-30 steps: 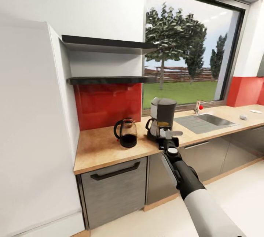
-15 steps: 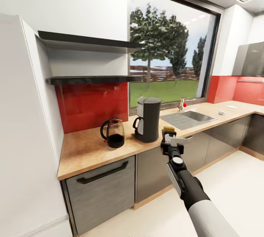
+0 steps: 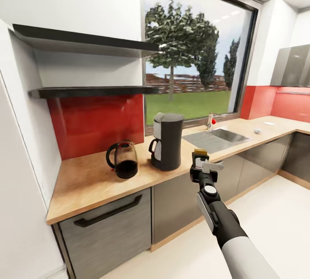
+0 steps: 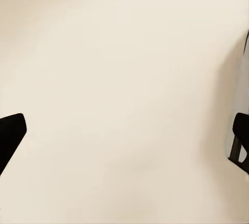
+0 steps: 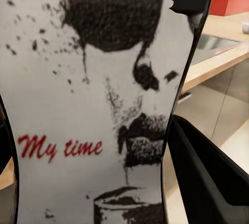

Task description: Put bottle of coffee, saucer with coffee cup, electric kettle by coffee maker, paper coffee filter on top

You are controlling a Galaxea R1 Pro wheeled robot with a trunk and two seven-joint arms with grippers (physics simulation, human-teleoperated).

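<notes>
My right gripper [image 3: 201, 166] is shut on the bottle of coffee [image 3: 200, 157], which has a yellow lid and a white label. I hold it upright in front of the counter edge, right of the black coffee maker [image 3: 165, 147]. The label reading "My time" [image 5: 88, 104] fills the right wrist view, with a dark finger [image 5: 207, 177] beside it. A glass electric kettle [image 3: 122, 160] stands left of the coffee maker on the wooden countertop [image 3: 86, 180]. Far right on the counter lie a small cup [image 3: 257, 131] and a white saucer [image 3: 269, 123]. My left gripper [image 4: 124, 141] is open over pale floor.
Two dark shelves [image 3: 86, 92] hang above the red backsplash at the left. A sink [image 3: 219, 137] is set into the counter under the large window. Grey cabinets [image 3: 107, 223] run below the counter, and pale floor [image 3: 267, 210] spreads to the right.
The whole head view has shifted as the camera moved, so the counter and shelves sit further left. The bottle stays in my right gripper, now right of the coffee maker in the picture.
</notes>
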